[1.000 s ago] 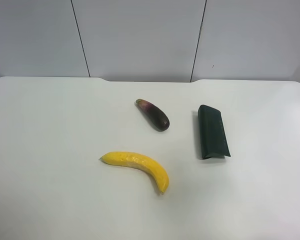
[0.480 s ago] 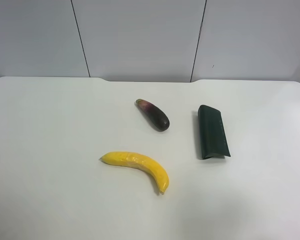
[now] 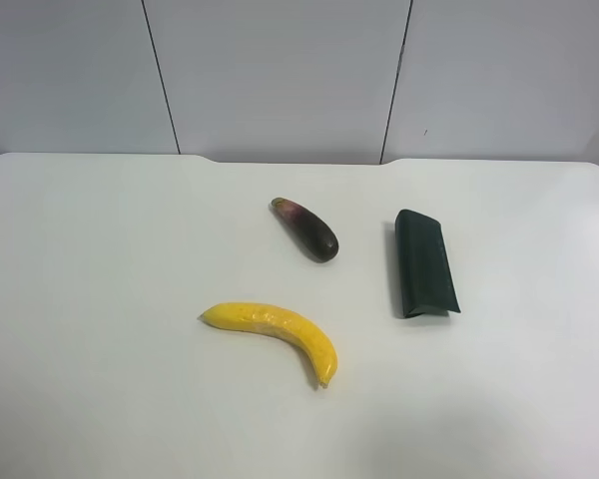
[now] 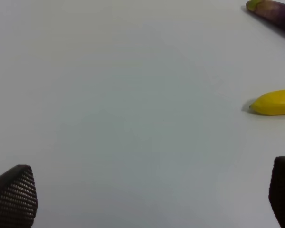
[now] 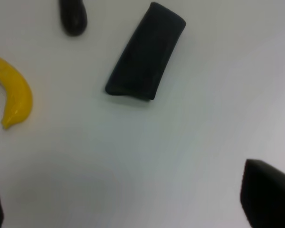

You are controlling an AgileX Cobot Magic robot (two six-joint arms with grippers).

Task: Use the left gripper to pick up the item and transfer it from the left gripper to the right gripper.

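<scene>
The item (image 3: 424, 264), a dark green flat oblong case, lies on the white table (image 3: 100, 299) right of centre in the exterior high view. Neither gripper appears in that view. In the right wrist view the item (image 5: 145, 52) lies well ahead of my right gripper (image 5: 133, 204), which is open: only its two black fingertips (image 5: 268, 194) show, far apart, with bare table between them. My left gripper (image 4: 149, 194) is open too, its fingertips (image 4: 14, 194) wide apart over bare table. The item is out of the left wrist view.
A yellow banana (image 3: 275, 334) lies near the table's middle and a dark purple eggplant (image 3: 306, 230) behind it, left of the item. The left wrist view catches the banana's tip (image 4: 275, 102) and the eggplant's stem end (image 4: 275, 9). A grey panelled wall (image 3: 280, 70) stands behind the table.
A dark piece of the arm at the exterior high view's right edge, visible one second ago, has gone out of view. The three objects have not moved.
</scene>
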